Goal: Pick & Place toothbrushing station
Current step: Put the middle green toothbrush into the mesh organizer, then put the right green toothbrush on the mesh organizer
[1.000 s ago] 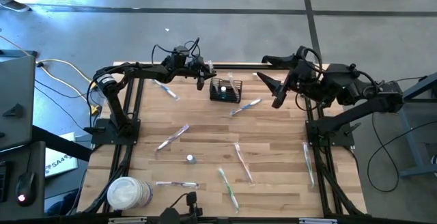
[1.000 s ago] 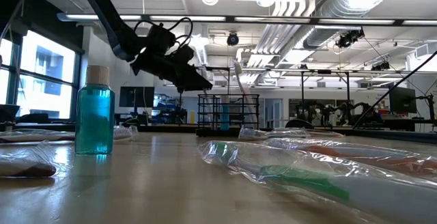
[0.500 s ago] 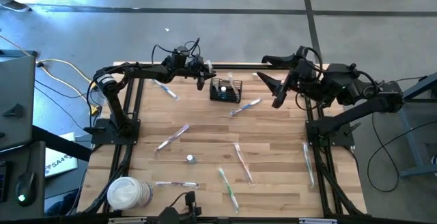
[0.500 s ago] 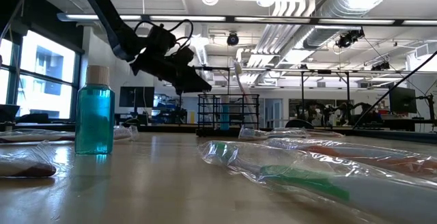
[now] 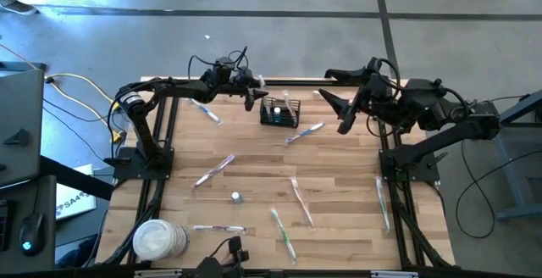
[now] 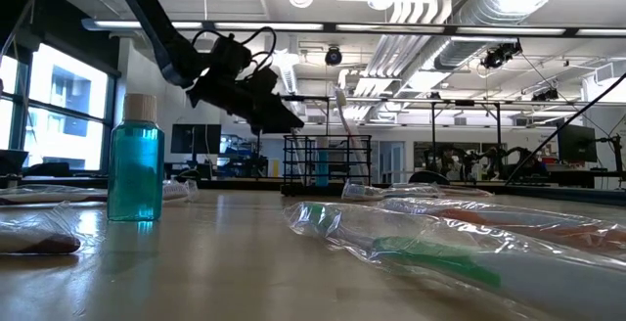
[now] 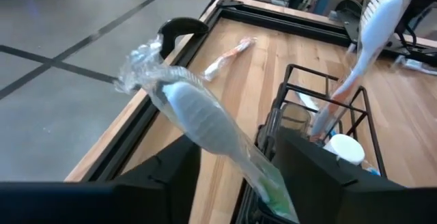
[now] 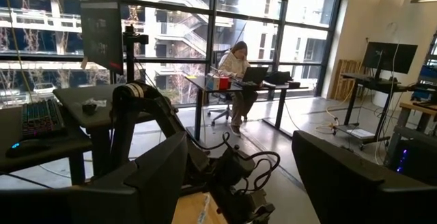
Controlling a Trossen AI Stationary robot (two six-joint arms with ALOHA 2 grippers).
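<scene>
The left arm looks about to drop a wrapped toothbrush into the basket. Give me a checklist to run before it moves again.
1. Left gripper at the wire basket's edge, at the table's far side: ok.
2. Wrapped toothbrush between the left jaws, lower end at the basket's rim: ok.
3. Jaws apart around the toothbrush: ok; whether they grip it, cannot tell.
4. Room in the basket: one toothbrush stands inside, along with a white-capped item; cannot tell if space remains.
5. Right gripper open, parked above the table's far right, away from the basket: ok.
6. Basket upright: ok.
</scene>
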